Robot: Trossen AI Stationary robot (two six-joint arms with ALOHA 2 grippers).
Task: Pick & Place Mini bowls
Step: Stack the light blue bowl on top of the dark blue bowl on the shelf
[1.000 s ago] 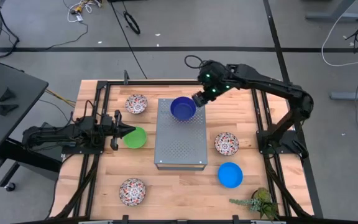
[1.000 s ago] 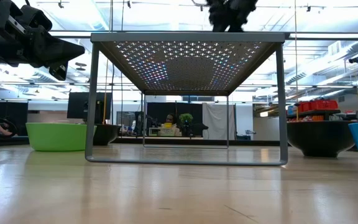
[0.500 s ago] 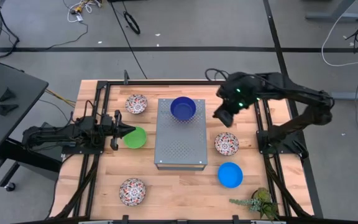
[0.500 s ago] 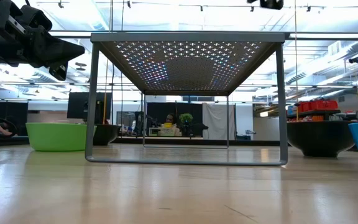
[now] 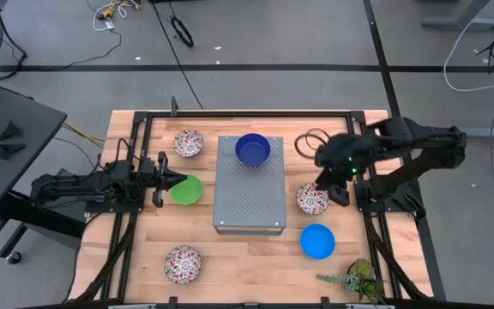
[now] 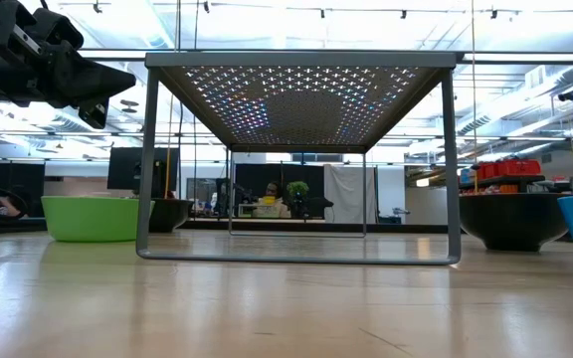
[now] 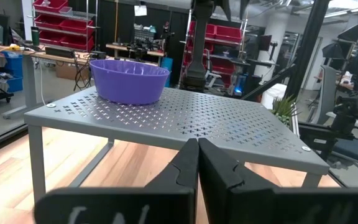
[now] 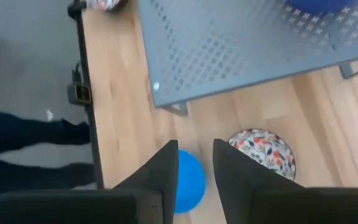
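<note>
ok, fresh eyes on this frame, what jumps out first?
The grey perforated metal stand in the middle of the table, with the navy bowl sitting on its far end. Next, the right gripper, fingers apart, hovers by the floral bowl right of the stand, with the bright blue bowl just nearer. The left gripper waits shut at the green bowl.
</note>
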